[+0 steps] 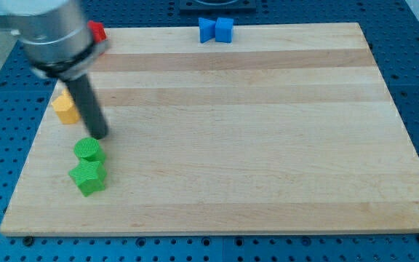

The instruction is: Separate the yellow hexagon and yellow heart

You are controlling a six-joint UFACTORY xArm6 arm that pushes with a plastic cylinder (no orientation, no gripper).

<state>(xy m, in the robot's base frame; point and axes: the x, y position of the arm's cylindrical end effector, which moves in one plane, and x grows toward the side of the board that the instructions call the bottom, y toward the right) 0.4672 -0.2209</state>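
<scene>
Yellow blocks (65, 109) sit at the view's left edge of the wooden board (231, 131); the rod hides part of them, so I cannot tell the hexagon from the heart or whether they touch. My tip (99, 136) rests on the board just right of and below the yellow blocks, and just above a green round block (89, 151).
A green star-like block (87, 177) lies below the green round one. A red block (97, 31) sits at the top left corner. Two blue blocks (216, 30) touch each other at the top edge. Blue perforated table surrounds the board.
</scene>
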